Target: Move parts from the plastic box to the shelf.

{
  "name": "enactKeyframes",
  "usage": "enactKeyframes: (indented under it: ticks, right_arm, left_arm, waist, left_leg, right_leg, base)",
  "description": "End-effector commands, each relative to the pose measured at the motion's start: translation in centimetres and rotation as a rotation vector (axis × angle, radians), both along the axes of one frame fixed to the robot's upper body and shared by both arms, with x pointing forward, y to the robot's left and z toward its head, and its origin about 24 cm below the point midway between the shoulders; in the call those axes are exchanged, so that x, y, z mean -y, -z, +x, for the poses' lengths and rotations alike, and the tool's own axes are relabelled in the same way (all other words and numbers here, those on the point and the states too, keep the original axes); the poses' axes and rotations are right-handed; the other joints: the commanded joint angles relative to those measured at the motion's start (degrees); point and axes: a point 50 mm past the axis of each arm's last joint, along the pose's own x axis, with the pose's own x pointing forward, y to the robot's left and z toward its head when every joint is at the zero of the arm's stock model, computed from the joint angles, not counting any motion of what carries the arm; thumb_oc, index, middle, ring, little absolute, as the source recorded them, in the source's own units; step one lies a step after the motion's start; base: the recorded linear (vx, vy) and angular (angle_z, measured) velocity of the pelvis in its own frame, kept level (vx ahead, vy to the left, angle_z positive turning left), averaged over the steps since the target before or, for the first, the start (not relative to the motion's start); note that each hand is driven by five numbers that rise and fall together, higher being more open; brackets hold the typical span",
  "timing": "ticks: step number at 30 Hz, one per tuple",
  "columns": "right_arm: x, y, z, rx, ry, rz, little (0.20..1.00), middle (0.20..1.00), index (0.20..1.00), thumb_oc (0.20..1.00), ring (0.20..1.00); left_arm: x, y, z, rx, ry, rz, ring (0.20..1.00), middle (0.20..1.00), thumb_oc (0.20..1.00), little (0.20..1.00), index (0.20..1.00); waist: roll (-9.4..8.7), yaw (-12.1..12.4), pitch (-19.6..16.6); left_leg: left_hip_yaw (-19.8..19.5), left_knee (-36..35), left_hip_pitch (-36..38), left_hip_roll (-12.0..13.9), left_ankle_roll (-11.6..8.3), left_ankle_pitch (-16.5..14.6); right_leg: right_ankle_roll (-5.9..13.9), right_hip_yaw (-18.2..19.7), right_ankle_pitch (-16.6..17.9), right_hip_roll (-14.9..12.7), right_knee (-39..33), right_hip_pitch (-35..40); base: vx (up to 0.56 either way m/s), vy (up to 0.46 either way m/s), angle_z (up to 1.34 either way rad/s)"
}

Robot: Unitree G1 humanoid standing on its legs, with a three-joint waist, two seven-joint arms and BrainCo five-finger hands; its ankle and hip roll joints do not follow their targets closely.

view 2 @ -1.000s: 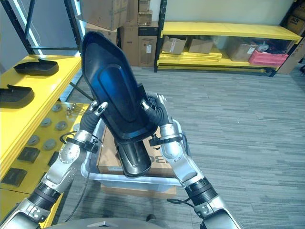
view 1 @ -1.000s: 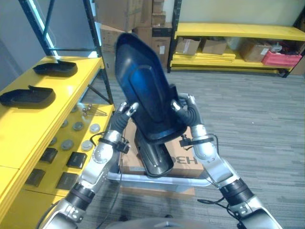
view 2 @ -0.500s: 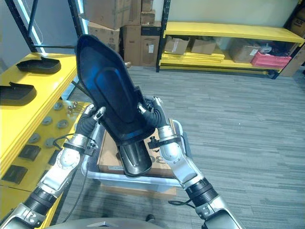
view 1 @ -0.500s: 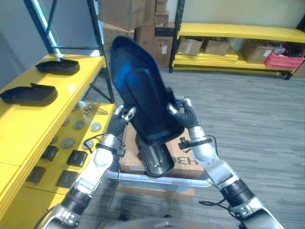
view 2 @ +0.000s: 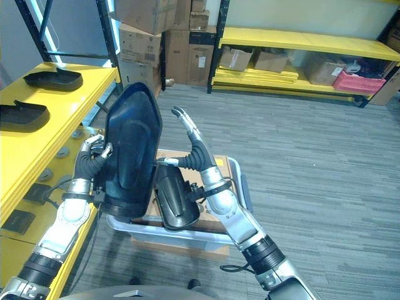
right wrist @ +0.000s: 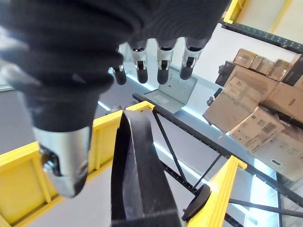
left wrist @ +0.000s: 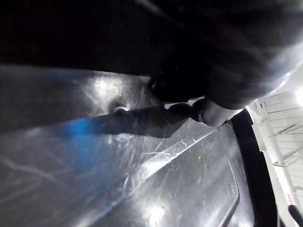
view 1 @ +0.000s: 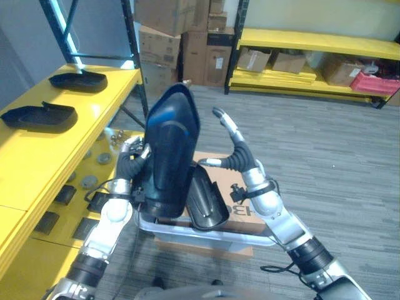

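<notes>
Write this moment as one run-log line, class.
left hand: shut on black part, upright over plastic box | right hand: open, off the part | shelf: two parts placed

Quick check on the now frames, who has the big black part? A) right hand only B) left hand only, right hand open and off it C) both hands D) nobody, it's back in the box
B: the left hand grips the edge of the big black part, held upright above the plastic box, while the right hand stands beside it with fingers straight, not touching.
</notes>
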Motion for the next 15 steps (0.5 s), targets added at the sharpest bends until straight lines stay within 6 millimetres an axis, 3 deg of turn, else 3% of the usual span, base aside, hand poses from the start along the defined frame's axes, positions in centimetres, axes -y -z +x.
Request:
enactKeyframes:
  ticks: [1,8,15]
  right_arm:
    - [0.2,-2.7,-1.0,0.132,-0.043,0.081,1.000,1.000,1.000,1.000,1.000]
    - [2.9,-1.2,-2.0,0.077,0.062,0.086,1.000,1.000,1.000,1.000,1.000]
    - [5.7,0.8,-3.2,-0.058,0.118,0.209,1.000,1.000,1.000,1.000,1.000]
  left_arm:
    - [-1.5,-2.7,1.0,0.148,-0.059,0.068,0.200,0.200,0.200,0.200,0.200]
    - [-3.3,-2.1,0.4,0.139,-0.144,0.177,0.200,0.200,0.200,0.200,0.200]
    - [-5.0,-3.8,-1.5,0.248,-0.238,0.205,0.200,0.200,0.200,0.200,0.200]
  waist:
    - [-2.18,0.1,-0.8]
    - [-2.06,-0.4,-0.7]
    - [-2.27,-1.0,-0.3]
  left_leg:
    - [-0.3,0.1,3.5,1.5,0.04,-7.2]
    - [-0.1,0.0,3.7,1.5,-0.02,-7.8]
    - [0.2,0.1,3.4,1.4,-0.08,-7.4]
  right_leg:
    - [3.45,1.0,-7.0,-4.2,2.7,1.0]
    - [3.70,1.0,-7.4,-4.1,2.7,1.0]
    - [3.82,1.2,-6.9,-4.2,2.7,0.5]
  base:
    - [0.00,0.000,0.00]
    - [0.01,-0.001,0.00]
    - [0.01,-0.002,0.00]
